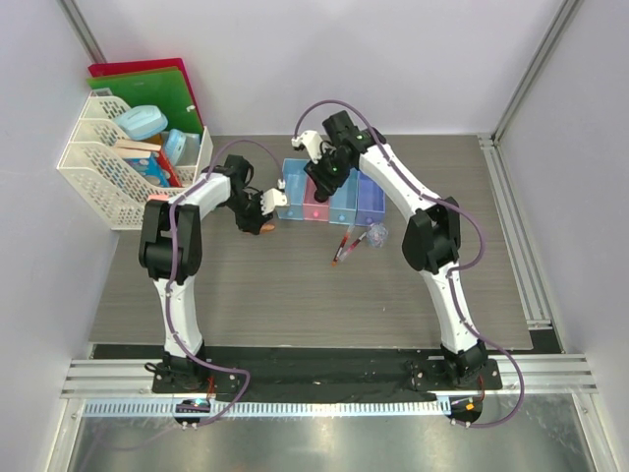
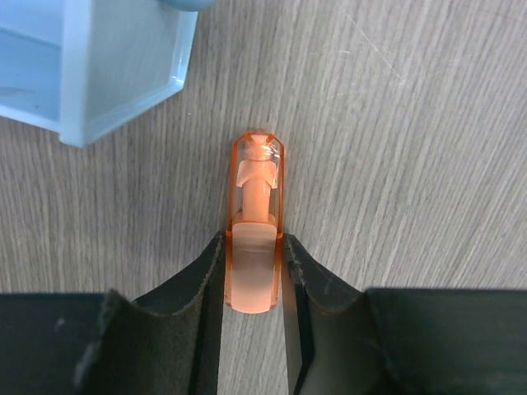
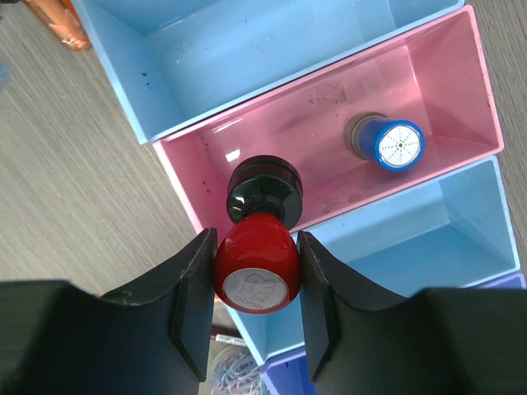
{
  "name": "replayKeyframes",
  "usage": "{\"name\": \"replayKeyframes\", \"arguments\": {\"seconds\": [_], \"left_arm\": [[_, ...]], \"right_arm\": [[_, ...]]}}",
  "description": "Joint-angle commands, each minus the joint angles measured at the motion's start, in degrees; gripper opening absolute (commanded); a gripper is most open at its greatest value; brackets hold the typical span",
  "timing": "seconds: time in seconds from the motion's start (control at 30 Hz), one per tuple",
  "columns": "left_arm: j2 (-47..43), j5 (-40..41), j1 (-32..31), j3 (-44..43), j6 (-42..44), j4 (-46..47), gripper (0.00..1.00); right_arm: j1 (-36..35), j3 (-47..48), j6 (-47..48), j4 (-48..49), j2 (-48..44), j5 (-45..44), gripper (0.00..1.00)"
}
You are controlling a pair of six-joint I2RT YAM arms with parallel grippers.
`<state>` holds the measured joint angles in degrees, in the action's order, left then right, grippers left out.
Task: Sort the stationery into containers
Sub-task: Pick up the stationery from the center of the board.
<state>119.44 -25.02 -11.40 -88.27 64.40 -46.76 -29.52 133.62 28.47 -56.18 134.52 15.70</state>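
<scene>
The counter (image 1: 295, 295) is showing a grey wood-grain surface, and plain pale walls (image 1: 413, 59) are closing it in at the back and on both sides. At the far left corner a white rack (image 1: 103, 167) is standing on the counter, with a red and a green folder (image 1: 147, 84) leaning behind it.

Next to the rack, the left end effector (image 2: 253, 247) is reaching down near the left end of the containers (image 1: 329, 197). Its fingers are clamping the orange marker (image 2: 255, 222) by the pale end, while the clear orange cap is pointing away from the wrist. The marker is lying close to the wood; I cannot tell if it is touching. A corner of the light blue bin (image 2: 123, 66) is sitting just beside it.

The four joined bins are standing in a row near the back middle of the counter. The right end effector (image 3: 257, 255) is hanging over them, with its fingers pressing on both sides of a red piece (image 3: 257, 267) that has a dark round part at the far end. This piece is hovering over the pink bin (image 3: 329, 78). Inside the pink bin a blue piece (image 3: 395, 144) is standing on the floor.

In front of the bins, two pens (image 1: 344, 246) are lying together on the wood, and a clear bluish lump (image 1: 377, 234) is sitting just to their right. Along the right edge a metal rail (image 1: 511, 236) is running front to back.
</scene>
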Motion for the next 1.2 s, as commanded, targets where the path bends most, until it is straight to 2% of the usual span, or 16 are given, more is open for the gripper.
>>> {"name": "replayKeyframes", "arguments": {"seconds": [0.0, 0.1, 0.43, 0.6, 0.7, 0.77, 0.8, 0.87, 0.93, 1.0, 1.17], "left_arm": [[1.5, 0.7, -0.3, -0.3, 1.0, -4.6, 0.12], [1.0, 0.9, -0.3, -0.1, 0.8, -5.5, 0.0], [-6.1, -1.6, -0.1, 1.7, -1.3, -7.5, 0.0], [-10.5, -6.4, 0.8, 2.3, -5.0, -6.2, 0.0], [-13.2, -7.5, 1.4, 3.4, -6.7, -3.9, 0.0], [-14.6, -7.8, 1.5, 4.2, -7.4, -2.5, 0.0], [-14.8, -7.7, 1.4, 4.5, -7.7, -1.9, 0.0], [-15.6, -7.8, 1.6, 4.9, -8.2, -1.7, 0.0], [-16.1, -7.8, 1.6, 5.2, -8.8, -1.4, 0.0], [-16.9, -8.0, 1.8, 5.4, -9.3, -1.0, 0.0], [-19.2, -7.2, 2.1, 6.7, -11.3, 0.7, 0.0]], "right_arm": [[-0.5, 1.8, -0.5, 3.6, 0.7, -0.6, 0.09], [-0.5, 2.4, -0.7, 4.2, 1.6, -0.8, 0.08], [-1.2, 2.9, -0.3, 4.9, 5.0, -2.0, 0.09], [-1.8, 2.7, -0.2, 5.4, 6.5, -2.6, 0.12], [-2.5, 2.8, 0.0, 5.5, 6.8, -3.4, 0.21], [-3.0, 2.6, 0.2, 5.6, 6.7, -3.6, 0.33], [-3.1, 2.7, 0.2, 5.6, 6.5, -4.0, 0.44], [-3.4, 2.6, 0.0, 5.8, 5.9, -4.0, 0.49], [-3.5, 2.5, -0.3, 6.3, 5.1, -4.4, 0.59], [-3.4, 2.4, -0.8, 7.0, 4.2, -4.2, 0.64], [-3.5, -0.6, -2.5, 10.3, -0.6, -4.5, 0.67]]}}
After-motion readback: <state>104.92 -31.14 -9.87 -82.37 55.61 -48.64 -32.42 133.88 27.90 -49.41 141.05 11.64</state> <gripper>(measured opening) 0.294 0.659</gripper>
